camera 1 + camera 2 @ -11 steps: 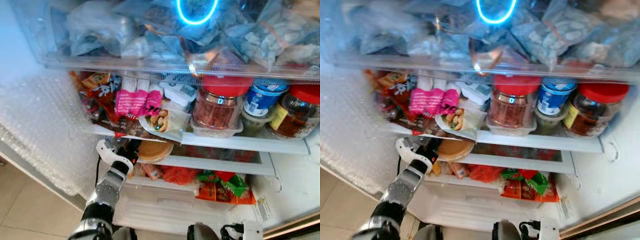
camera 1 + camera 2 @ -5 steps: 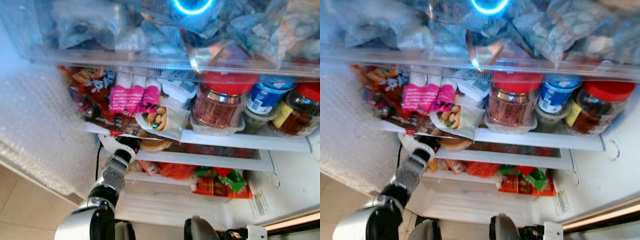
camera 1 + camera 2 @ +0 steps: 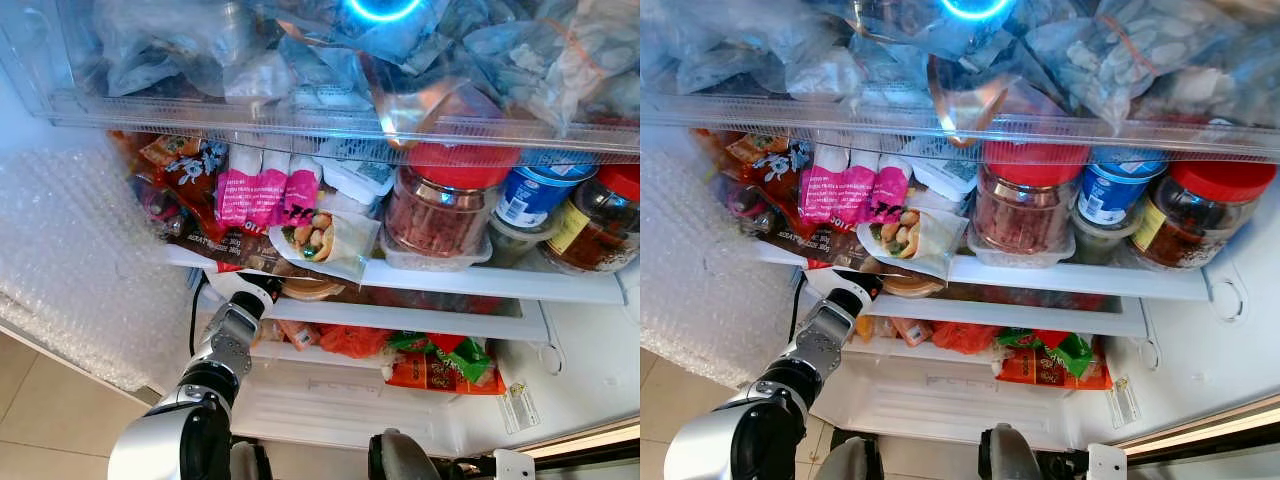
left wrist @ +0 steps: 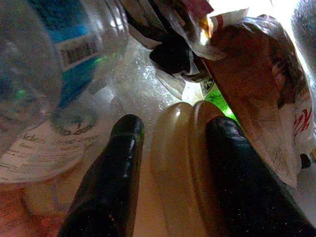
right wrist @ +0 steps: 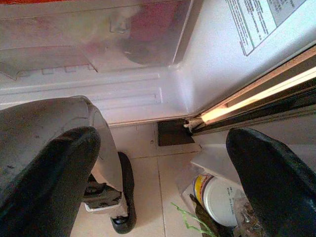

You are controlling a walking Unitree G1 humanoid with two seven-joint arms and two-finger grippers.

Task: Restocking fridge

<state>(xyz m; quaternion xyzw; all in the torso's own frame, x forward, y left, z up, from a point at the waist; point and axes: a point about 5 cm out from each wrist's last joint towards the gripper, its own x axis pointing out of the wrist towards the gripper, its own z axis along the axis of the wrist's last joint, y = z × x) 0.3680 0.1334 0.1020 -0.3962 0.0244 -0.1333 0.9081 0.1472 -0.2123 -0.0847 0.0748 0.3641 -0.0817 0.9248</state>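
A flat round tan container (image 3: pixel 312 290) lies on the fridge's second shelf (image 3: pixel 400 322), mostly tucked under the shelf above. My left gripper (image 4: pixel 175 128) reaches in from the lower left and is open around it, with one black finger (image 4: pixel 118 163) on each side of its rim. A clear bottle with a blue label (image 4: pixel 59 54) and a brown packet (image 4: pixel 256 94) lie close beside it. My right gripper (image 5: pixel 163 143) hangs low by the fridge's foot, open and holding nothing.
The shelf above carries pink packets (image 3: pixel 262 195), a bagged wrap (image 3: pixel 325 240), red-lidded jars (image 3: pixel 440 205) and a blue tin (image 3: pixel 535 195). Red and green packets (image 3: pixel 440 365) lie lower down. Bubble wrap (image 3: pixel 70 260) covers the left wall. A drawer of bags (image 3: pixel 300 60) hangs overhead.
My left arm has pushed deeper into the second shelf, and the tan container has gone further under the shelf above. The camera view has shifted a little.
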